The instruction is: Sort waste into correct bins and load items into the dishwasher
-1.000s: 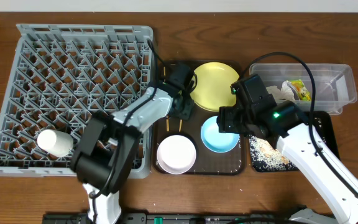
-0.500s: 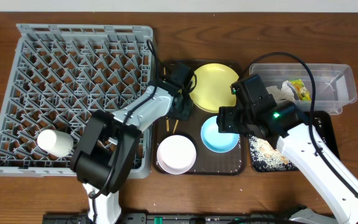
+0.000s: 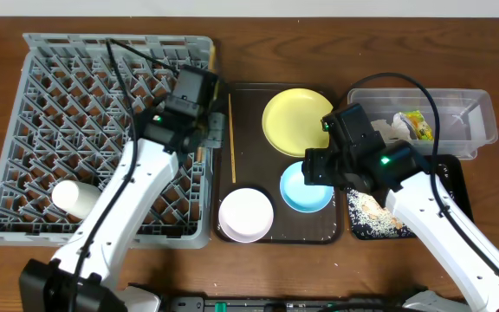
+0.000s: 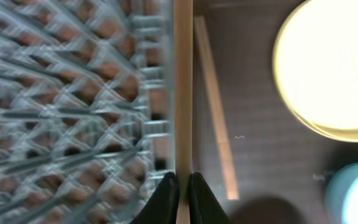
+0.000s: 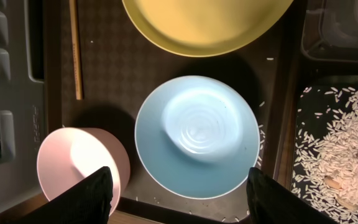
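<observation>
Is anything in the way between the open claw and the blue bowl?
Nothing visible is. The right gripper hangs open straight above the light-blue bowl, which lies empty and uncovered on the brown tray. The pinkish-white bowl and the yellow plate sit beside it, not over it.

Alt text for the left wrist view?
Left jaws pinch a wooden chopstick running up the frame along the edge of the grey rack. A second chopstick lies on the dark tray beside it; yellow plate at right. Blurred.

I am looking at a pale-yellow plate [image 3: 297,121], a light-blue bowl [image 3: 307,186] and a pinkish-white bowl [image 3: 246,214]. The rack [image 3: 76,95] is showing grey lattice.
</observation>
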Action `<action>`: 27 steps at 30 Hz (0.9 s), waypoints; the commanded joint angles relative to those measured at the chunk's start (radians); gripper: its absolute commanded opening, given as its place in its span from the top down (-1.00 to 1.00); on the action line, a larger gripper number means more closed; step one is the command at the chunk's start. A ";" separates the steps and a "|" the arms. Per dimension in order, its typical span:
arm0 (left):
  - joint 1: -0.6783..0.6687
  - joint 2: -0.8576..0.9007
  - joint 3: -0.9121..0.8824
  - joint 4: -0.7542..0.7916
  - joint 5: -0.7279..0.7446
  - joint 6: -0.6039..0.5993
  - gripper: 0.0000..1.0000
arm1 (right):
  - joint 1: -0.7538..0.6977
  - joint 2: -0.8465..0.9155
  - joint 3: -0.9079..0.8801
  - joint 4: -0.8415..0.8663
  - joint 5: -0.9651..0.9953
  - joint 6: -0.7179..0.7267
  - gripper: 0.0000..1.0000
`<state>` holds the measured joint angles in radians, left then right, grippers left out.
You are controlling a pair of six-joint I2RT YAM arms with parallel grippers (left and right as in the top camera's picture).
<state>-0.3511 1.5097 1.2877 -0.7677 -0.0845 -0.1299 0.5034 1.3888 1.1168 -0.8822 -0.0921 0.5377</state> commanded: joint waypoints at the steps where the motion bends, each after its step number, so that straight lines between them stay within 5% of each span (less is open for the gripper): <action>1: 0.023 0.029 -0.012 -0.008 -0.126 0.063 0.85 | -0.006 -0.005 0.000 -0.001 0.013 0.004 -0.34; 12: 0.032 0.148 -0.026 -0.010 -0.126 0.069 0.66 | -0.006 -0.005 0.000 -0.002 0.013 0.004 -0.34; 15: 0.030 0.114 0.008 -0.038 -0.108 0.039 0.29 | -0.006 -0.005 0.000 0.000 0.013 0.004 -0.34; 18: 0.024 0.076 0.033 -0.047 -0.023 0.039 0.17 | -0.006 -0.005 0.000 -0.001 0.013 0.004 -0.35; 22: 0.002 0.016 0.040 -0.027 0.141 0.000 0.16 | -0.006 -0.005 0.000 -0.001 0.013 0.004 -0.35; 27: -0.051 0.037 0.037 0.002 0.174 -0.053 0.19 | -0.006 -0.005 0.000 -0.001 0.013 0.004 -0.36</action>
<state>-0.3763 1.5242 1.3125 -0.7727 0.0261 -0.1349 0.5034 1.3888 1.1168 -0.8822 -0.0921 0.5377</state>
